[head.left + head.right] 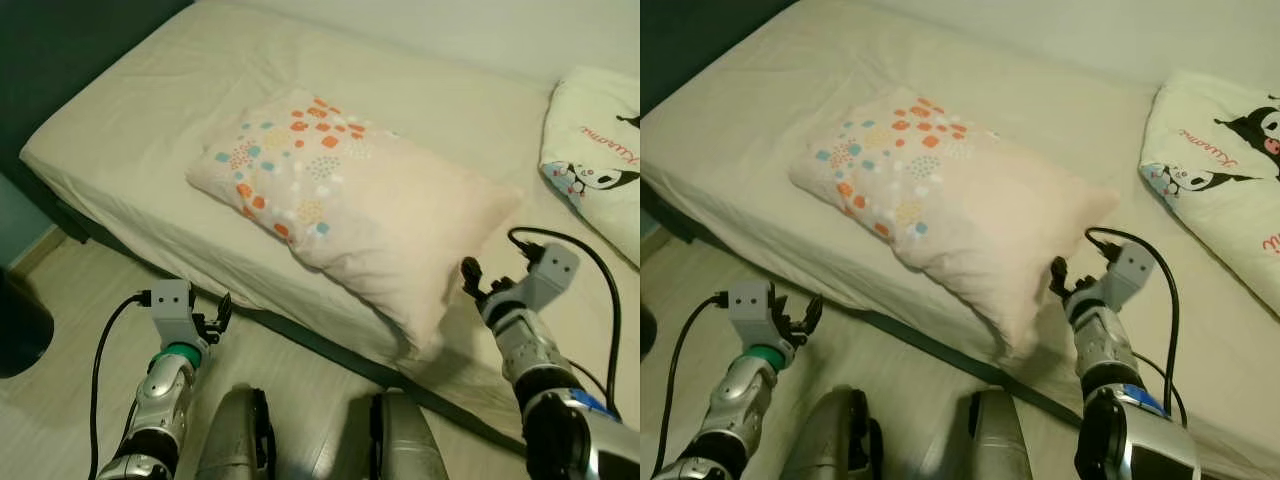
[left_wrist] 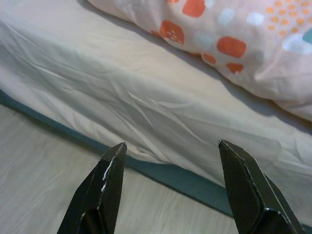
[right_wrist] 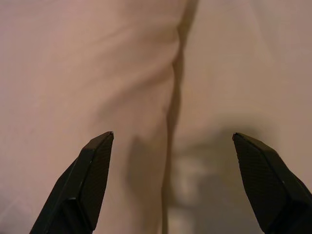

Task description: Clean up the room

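**Pillow lies askew at the bed's edge, both grippers spread and empty**

The pillow [image 1: 350,205], pale pink with orange and teal dots at one end, lies slantwise on the bed [image 1: 130,130]. Its plain end reaches the mattress edge nearest the robot, and that corner looks to hang slightly over. Farther along the bed from the pillow, at the wall side, lies a white cartoon-print cushion [image 1: 600,150], well apart from it.

The right gripper [image 1: 478,283] hovers just beside the pillow's plain end, fingers spread wide, holding nothing; its wrist camera looks straight at the pillow's seam. The left gripper [image 1: 218,318] hangs below the pillow, off the mattress edge and over the wooden floor [image 1: 60,290], also spread and empty.

The likely next step is grasping the pillow to straighten it. The risk: a pinch on the loose cover alone would bunch the fabric and slip. A one-sided pull at the overhanging end could drag the pillow off onto the floor.
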Robot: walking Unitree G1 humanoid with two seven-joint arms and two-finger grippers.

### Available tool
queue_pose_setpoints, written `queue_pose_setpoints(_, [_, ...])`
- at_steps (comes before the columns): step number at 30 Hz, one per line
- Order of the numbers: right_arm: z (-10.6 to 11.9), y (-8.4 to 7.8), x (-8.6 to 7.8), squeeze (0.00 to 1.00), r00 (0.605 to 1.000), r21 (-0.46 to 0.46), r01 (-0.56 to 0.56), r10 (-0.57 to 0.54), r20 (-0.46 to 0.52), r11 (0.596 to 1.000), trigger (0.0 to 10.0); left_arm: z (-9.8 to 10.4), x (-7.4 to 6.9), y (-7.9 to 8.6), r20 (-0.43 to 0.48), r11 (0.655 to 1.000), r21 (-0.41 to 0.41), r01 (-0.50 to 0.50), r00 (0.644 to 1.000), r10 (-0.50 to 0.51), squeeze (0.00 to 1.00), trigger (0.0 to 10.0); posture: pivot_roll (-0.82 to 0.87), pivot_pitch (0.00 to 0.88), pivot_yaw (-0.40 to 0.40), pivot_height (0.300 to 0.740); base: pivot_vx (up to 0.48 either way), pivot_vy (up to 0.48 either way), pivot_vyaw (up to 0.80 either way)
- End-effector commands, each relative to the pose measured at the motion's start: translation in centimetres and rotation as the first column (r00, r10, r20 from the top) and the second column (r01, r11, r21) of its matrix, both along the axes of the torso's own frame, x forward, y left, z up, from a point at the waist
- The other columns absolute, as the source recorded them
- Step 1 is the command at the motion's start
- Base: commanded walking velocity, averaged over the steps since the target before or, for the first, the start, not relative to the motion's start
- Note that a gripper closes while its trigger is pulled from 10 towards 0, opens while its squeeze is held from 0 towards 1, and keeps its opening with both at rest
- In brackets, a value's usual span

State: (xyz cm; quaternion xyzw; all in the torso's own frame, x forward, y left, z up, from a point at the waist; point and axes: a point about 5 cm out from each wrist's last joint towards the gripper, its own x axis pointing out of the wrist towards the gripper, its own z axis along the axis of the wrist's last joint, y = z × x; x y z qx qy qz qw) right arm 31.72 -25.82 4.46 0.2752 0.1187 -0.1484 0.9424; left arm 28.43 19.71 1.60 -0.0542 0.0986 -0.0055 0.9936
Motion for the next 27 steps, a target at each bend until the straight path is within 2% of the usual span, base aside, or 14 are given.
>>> queue_pose_setpoints(1, [-0.8,0.3,-0.5,1.0,1.0,0.043,0.003,-0.002,-0.009,0.999,10.0,-0.7,-0.7,0.1,-0.021,1.0,-0.016,-0.011,1.0,0.01,0.0,10.0,-0.07,0.101,0.05,0.641,0.0,0.0,0.0])
queue_pose_setpoints(2, [-1.1,0.7,-0.7,1.0,1.0,0.081,-0.009,0.009,0.008,0.997,10.0,-0.8,-0.9,0.0,-0.021,1.0,-0.014,-0.004,1.0,0.003,0.0,10.0,-0.06,0.119,0.065,0.641,0.0,0.0,0.0])
queue_pose_setpoints(3, [-1.1,0.7,-0.7,1.0,1.0,0.081,-0.009,0.009,0.008,0.997,10.0,-0.8,-0.9,0.0,-0.021,1.0,-0.014,-0.004,1.0,0.003,0.0,10.0,-0.06,0.119,0.065,0.641,0.0,0.0,0.0])
queue_pose_setpoints(4, [-1.7,1.7,-1.0,0.0,0.997,0.186,-0.062,0.053,0.054,0.981,10.0,-1.0,-1.3,-0.5,-0.014,0.999,-0.009,0.034,0.999,-0.034,0.0,10.0,-0.04,0.155,0.09,0.641,0.0,0.0,0.0])
queue_pose_setpoints(5, [-1.7,1.7,-1.0,0.0,0.997,0.186,-0.062,0.053,0.054,0.981,10.0,-1.0,-1.3,-0.5,-0.014,0.999,-0.009,0.034,0.999,-0.034,0.0,10.0,-0.04,0.155,0.09,0.641,0.0,0.0,0.0])
queue_pose_setpoints(6, [-2.0,2.4,-1.2,0.0,0.992,0.26,-0.101,0.078,0.095,0.96,10.0,-1.1,-1.7,-0.9,-0.008,0.998,-0.006,0.062,0.998,-0.062,0.0,10.0,-0.04,0.157,0.09,0.641,0.0,0.0,0.0])
queue_pose_setpoints(7, [-2.0,2.4,-1.2,0.0,0.992,0.26,-0.101,0.078,0.095,0.96,10.0,-1.1,-1.7,-0.9,-0.008,0.998,-0.006,0.062,0.998,-0.062,0.0,10.0,-0.04,0.157,0.09,0.641,0.0,0.0,0.0])
queue_pose_setpoints(9, [-2.7,3.9,-1.6,0.0,0.979,0.355,-0.183,0.138,0.15,0.917,10.0,-1.3,-2.7,-2.2,0.012,0.991,0.006,0.13,0.991,-0.13,0.0,10.0,0.0,0.189,0.102,0.641,0.0,0.0,0.0])
queue_pose_setpoints(12, [-3.1,4.7,-1.8,0.0,0.97,0.363,-0.237,0.197,0.144,0.901,10.0,-1.4,-3.4,-3.2,0.028,0.986,0.006,0.169,0.985,-0.169,0.0,10.0,0.03,0.215,0.114,0.641,0.0,0.0,0.0])
queue_pose_setpoints(17, [-3.5,4.9,-2.1,0.0,0.972,0.339,-0.234,0.212,0.102,0.911,10.0,-1.3,-3.8,-3.9,0.04,0.981,-0.007,0.192,0.981,-0.192,0.0,10.0,0.04,0.231,0.126,0.641,0.0,0.0,0.0])
queue_pose_setpoints(18, [-3.8,4.8,-2.3,0.0,0.974,0.294,-0.228,0.22,0.061,0.928,10.0,-1.1,-4.1,-4.3,0.048,0.979,-0.013,0.206,0.978,-0.205,0.0,10.0,0.06,0.25,0.134,0.641,0.0,0.0,0.0])
queue_pose_setpoints(19, [-3.8,4.8,-2.3,0.0,0.974,0.294,-0.228,0.22,0.061,0.928,10.0,-1.1,-4.1,-4.3,0.048,0.979,-0.013,0.206,0.978,-0.205,0.0,10.0,0.06,0.25,0.134,0.641,0.0,0.0,0.0])
queue_pose_setpoints(21, [-4.0,4.8,-2.4,0.0,0.97,0.21,-0.239,0.242,0.014,0.948,10.0,-0.9,-4.5,-4.6,0.062,0.975,-0.02,0.221,0.974,-0.219,0.0,10.0,0.07,0.266,0.142,0.641,0.0,0.0,0.0])
queue_pose_setpoints(27, [-3.2,4.7,-1.8,0.0,0.968,0.137,-0.25,0.248,0.031,0.959,10.0,-0.5,-4.9,-4.8,0.069,0.972,-0.026,0.234,0.97,-0.232,0.0,10.0,0.07,0.283,0.159,0.641,0.0,0.0,0.0])
